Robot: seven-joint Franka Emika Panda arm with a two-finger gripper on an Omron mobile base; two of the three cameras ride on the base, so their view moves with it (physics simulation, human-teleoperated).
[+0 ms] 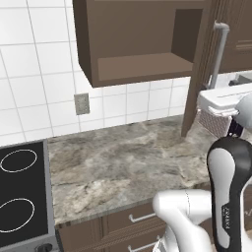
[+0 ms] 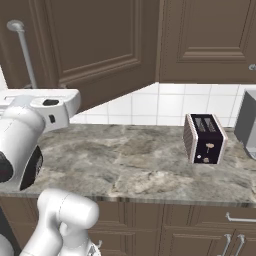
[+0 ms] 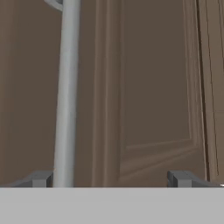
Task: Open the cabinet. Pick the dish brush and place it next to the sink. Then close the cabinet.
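Observation:
The dark brown wall cabinet (image 1: pixel 142 64) stands open, and the part of its shelf that I can see is bare. Its door (image 1: pixel 199 74) is swung out toward me, with the long silver bar handle (image 1: pixel 219 54) on its front. In the hand view my gripper (image 3: pixel 111 179) is open, fingertips wide apart and facing the raised-panel door (image 3: pixel 153 96). The handle (image 3: pixel 65 96) runs upright just inside the left fingertip (image 3: pixel 41 178), with nothing clamped. The right base view also has this handle (image 2: pixel 25 50), just above my white hand. The dish brush is out of view.
A marbled stone counter (image 1: pixel 123 157) runs below, with drawers (image 1: pixel 142 216) under it. A black cooktop (image 1: pixel 22 192) lies at the left, and an outlet (image 1: pixel 81 103) is on the tiled wall. A toaster (image 2: pixel 205 137) stands on the counter, near a grey object (image 2: pixel 247 125) at the right edge.

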